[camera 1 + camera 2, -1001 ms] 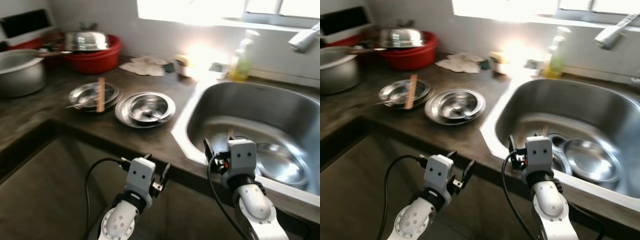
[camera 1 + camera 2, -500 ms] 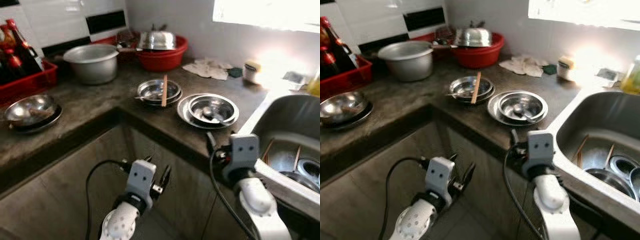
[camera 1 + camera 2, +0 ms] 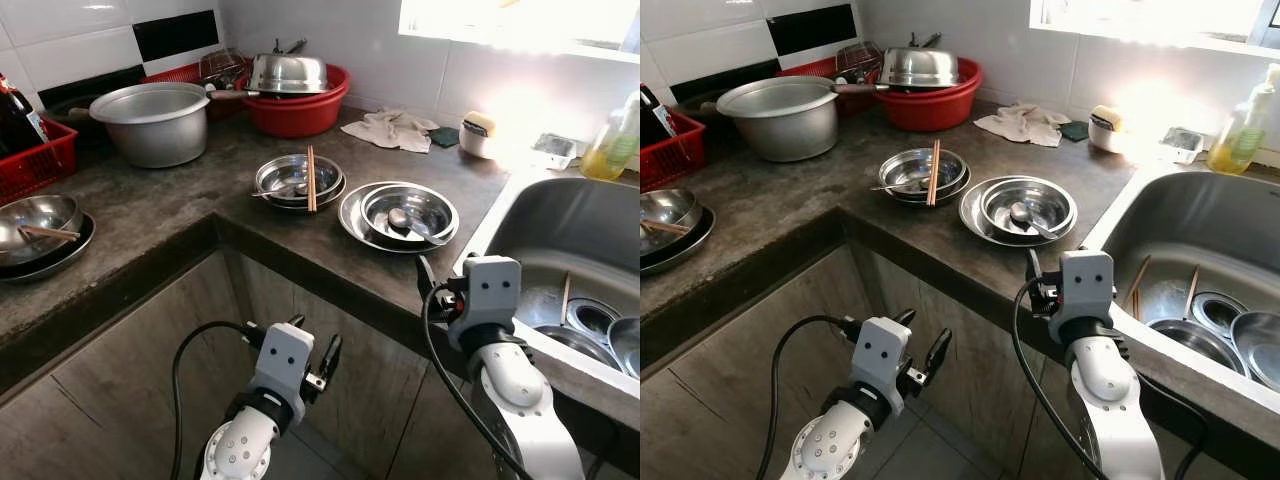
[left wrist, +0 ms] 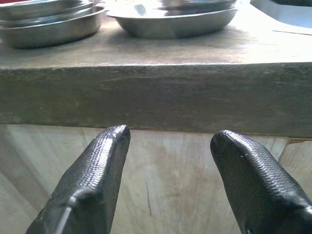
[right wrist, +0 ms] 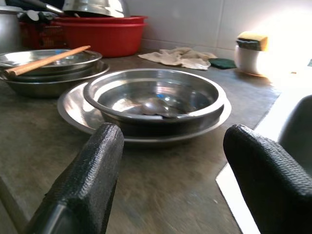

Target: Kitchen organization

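On the dark counter a steel bowl holding a spoon sits on a steel plate. To its left, stacked steel bowls carry wooden chopsticks. My right gripper is open just before the counter's edge, level with the bowl and short of it. My left gripper hangs open and empty below the counter edge, facing the cabinet front. The steel sink at the right holds several steel dishes.
A big aluminium pot and a red basin with a steel lid stand at the back. A cloth, a sponge cup and a soap bottle are near the window. At far left are a steel bowl and a red crate.
The whole view has swung left, off the sink and onto the counter corner, so the camera turned. Both grippers keep the same open pose in front of me.
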You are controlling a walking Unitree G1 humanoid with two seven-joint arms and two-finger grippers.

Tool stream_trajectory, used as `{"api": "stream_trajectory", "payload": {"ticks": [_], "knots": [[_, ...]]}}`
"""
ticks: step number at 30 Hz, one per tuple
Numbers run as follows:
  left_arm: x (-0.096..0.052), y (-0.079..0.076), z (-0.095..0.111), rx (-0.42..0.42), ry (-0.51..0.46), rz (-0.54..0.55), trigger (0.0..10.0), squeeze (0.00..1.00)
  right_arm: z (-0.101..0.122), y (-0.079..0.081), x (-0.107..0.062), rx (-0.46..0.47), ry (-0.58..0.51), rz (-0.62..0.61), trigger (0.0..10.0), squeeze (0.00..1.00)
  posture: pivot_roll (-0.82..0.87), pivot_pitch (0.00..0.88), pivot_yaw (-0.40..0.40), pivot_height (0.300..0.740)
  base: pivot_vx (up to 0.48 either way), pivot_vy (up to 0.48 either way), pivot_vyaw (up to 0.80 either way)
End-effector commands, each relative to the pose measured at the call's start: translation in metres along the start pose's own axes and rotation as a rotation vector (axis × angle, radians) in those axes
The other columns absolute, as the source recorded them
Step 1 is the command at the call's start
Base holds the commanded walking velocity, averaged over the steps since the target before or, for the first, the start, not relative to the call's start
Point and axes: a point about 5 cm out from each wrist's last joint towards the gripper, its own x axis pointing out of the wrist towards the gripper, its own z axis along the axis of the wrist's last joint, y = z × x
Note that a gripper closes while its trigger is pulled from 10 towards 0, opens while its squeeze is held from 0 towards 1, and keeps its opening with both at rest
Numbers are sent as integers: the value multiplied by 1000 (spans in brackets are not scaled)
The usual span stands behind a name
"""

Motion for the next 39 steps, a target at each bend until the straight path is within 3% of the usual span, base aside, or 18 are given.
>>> {"api": "stream_trajectory", "payload": {"ticks": [1, 12, 30, 32, 33, 34, 35, 37, 39], "knots": [[-2, -2, 3, 10, -18, -15, 10000, 0, 0, 0, 3, 15, -1, 10, 10000, 0, 120, 30, -28, 740, 0, 0, 0], [-2, -4, 5, 6, -19, -16, 10000, 0, 3, 1, 26, 25, -19, 25, 10000, 0, 131, 49, -41, 740, 0, 0, 0], [-2, -6, 5, 2, -23, -18, 10000, 0, 1, 1, 39, 25, -23, 21, 10000, 0, 130, 52, -42, 740, 0, 0, 0], [-2, -6, 5, 2, -22, -17, 10000, 0, 0, 1, 40, 25, -21, 25, 8000, 0, 130, 51, -42, 740, 0, 0, 0], [-2, -6, 5, 2, -22, -17, 10000, 0, 0, 1, 40, 25, -20, 26, 8000, 0, 130, 51, -42, 740, 0, 0, 0], [-2, -6, 5, 1, -22, -17, 10000, 0, 0, 2, 41, 25, -21, 28, 3216, 0, 130, 51, -43, 740, 0, 0, 0], [-2, -6, 5, 1, -22, -17, 10000, 0, 0, 2, 41, 26, -22, 29, 3216, 0, 130, 51, -43, 740, 0, 0, 0], [-2, -6, 5, 1, -22, -17, 10000, 0, 1, 2, 41, 26, -25, 28, 0, 0, 130, 50, -41, 740, 0, 0, 0], [-2, -6, 5, 2, -21, -17, 10000, 0, 1, 2, 42, 27, -26, 28, 0, 0, 130, 53, -42, 740, 0, 0, 0]]}}
